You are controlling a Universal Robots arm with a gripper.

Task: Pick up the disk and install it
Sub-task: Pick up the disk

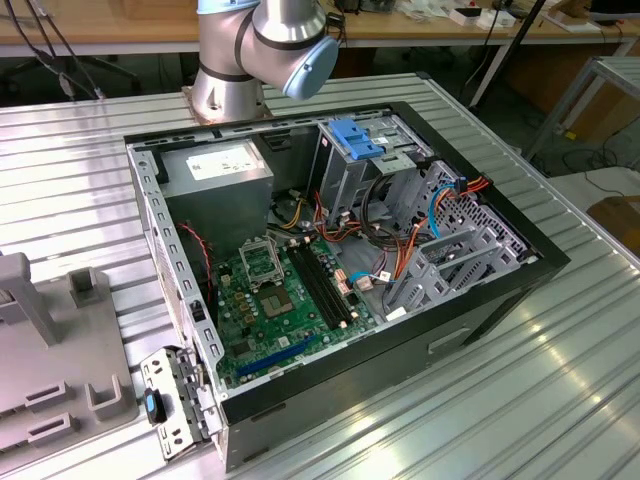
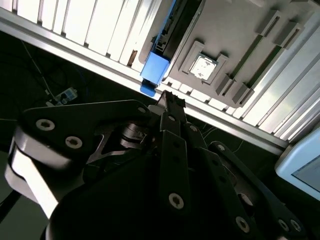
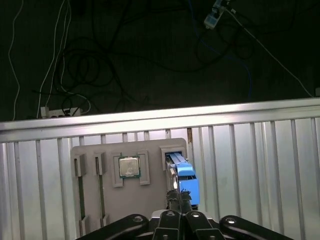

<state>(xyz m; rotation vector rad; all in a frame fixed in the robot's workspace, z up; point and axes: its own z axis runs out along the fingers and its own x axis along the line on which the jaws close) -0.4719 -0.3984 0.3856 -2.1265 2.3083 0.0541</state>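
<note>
Disk stands on edge in a slot at one side of the grey fixture plate. Its thin long axis runs parallel to the slats of the metal table, and its bright blue end is toward the gripper. The gripper hangs above that blue end with its jaws drawn together and nothing between them, well off the plate. Just beside the disk's slot a square processor chip sits in its own pocket, and narrow slots lie beyond the chip. On the disk's other side bare slats run alongside. The plate lies close to the table's edge, past which the dark floor carries loose cables and a power strip. In the exterior view the open computer case lies on the table to the exterior view's right of the fixture. A tall grey drive cage topped by a blue bracket stands inside it. Orange and red wires crowd the space beside the cage. The arm rises behind the case.
</note>
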